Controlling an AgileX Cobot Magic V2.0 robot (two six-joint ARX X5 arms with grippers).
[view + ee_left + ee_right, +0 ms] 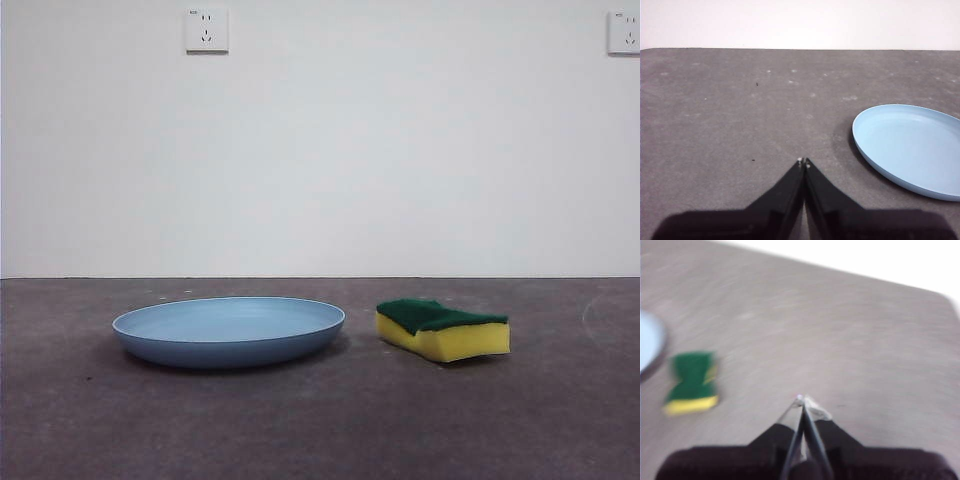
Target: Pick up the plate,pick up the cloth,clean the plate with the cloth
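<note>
The light-blue plate [229, 328] lies flat on the dark grey table, left of centre in the front view. The cloth [442, 328], a yellow sponge with a green top, rests just to its right, a small gap between them. My left gripper [804, 162] is shut with nothing in it and hovers over bare table beside the plate [910, 147]. My right gripper [802, 400] is also shut and holds nothing; its view is blurred, with the cloth [692, 381] off to one side and a sliver of the plate [649, 345] at the picture's edge. Neither arm shows in the front view.
A white wall stands behind the table's far edge, with two power sockets [206, 30] high up. The table surface [320, 420] is dark grey and speckled.
</note>
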